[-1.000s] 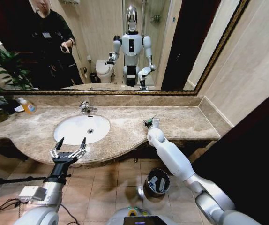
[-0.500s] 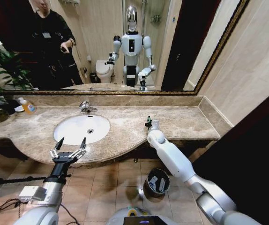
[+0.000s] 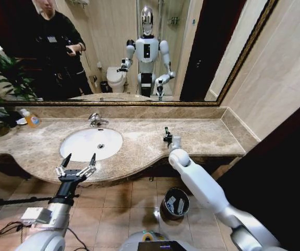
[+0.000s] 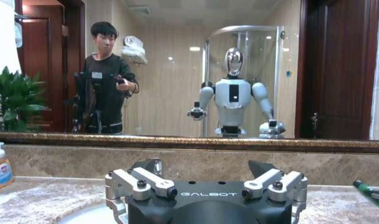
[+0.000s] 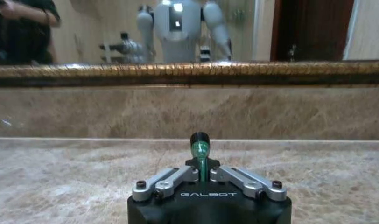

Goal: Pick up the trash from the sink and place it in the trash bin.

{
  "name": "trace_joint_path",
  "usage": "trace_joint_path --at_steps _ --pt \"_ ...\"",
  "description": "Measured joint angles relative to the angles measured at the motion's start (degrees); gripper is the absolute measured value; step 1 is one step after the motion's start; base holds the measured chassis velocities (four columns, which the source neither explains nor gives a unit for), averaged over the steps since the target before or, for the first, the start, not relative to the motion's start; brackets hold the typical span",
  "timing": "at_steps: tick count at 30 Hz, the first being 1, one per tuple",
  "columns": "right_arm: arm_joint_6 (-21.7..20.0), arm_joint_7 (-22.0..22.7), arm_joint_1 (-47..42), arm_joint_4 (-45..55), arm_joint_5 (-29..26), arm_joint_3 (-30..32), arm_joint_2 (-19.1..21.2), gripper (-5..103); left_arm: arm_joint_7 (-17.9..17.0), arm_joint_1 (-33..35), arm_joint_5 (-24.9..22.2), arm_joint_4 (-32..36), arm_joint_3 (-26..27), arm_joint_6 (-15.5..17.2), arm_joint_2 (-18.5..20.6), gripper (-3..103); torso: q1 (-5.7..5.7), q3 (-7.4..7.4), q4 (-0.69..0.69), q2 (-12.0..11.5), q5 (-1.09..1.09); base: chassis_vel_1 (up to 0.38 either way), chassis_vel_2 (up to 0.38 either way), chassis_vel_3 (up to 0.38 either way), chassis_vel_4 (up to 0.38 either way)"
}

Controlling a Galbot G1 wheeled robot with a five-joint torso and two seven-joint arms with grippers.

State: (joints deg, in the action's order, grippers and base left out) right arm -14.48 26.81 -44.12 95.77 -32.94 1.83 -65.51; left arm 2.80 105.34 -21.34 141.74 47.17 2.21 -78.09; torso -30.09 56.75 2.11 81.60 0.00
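The right gripper [image 5: 200, 161] pinches a small green-and-black piece of trash [image 5: 200, 145] above the beige marble counter [image 3: 202, 133], right of the white oval sink [image 3: 91, 143]. Transport step: it likely needs carrying down to the dark round trash bin [image 3: 174, 202]. The left gripper [image 3: 77, 163] hovers spread wide.

Orange soap bottle [image 3: 31, 120] stood at counter's far left, beside potted plant [image 3: 1, 89]. Gold-framed mirror [image 3: 202, 63] spanned the wall.

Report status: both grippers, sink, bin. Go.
Right gripper shut, above the counter right of the sink. Left gripper open, at the sink's front edge. Trash bin on the floor below, litter inside. Nothing blocking.
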Motion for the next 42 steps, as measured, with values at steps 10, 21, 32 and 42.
trace_joint_path --at_steps 10,21,32,42 --pt "4.6 -17.0 -16.1 12.4 2.9 10.4 3.9 4 0.0 0.0 0.0 0.0 0.0 0.0 0.0 100 0.00 0.00 0.00 0.0 0.00 0.000 0.000 0.000 0.000" --pt "10.0 -30.8 -35.0 20.2 6.1 16.8 2.1 4 0.0 0.0 0.0 0.0 0.0 0.0 0.0 100 0.00 -0.01 0.00 0.0 0.00 0.000 0.000 0.000 0.000" --pt "15.1 -32.9 -44.6 17.5 11.1 22.0 -1.7 4 0.0 0.0 0.0 0.0 0.0 0.0 0.0 100 0.01 0.00 0.00 0.0 -0.01 0.000 0.000 0.000 0.000" --pt "14.9 -33.1 -45.0 4.7 12.9 22.1 -4.4 4 0.0 0.0 0.0 0.0 0.0 0.0 0.0 100 0.00 0.00 -0.01 0.0 -0.01 0.000 0.000 0.000 0.000"
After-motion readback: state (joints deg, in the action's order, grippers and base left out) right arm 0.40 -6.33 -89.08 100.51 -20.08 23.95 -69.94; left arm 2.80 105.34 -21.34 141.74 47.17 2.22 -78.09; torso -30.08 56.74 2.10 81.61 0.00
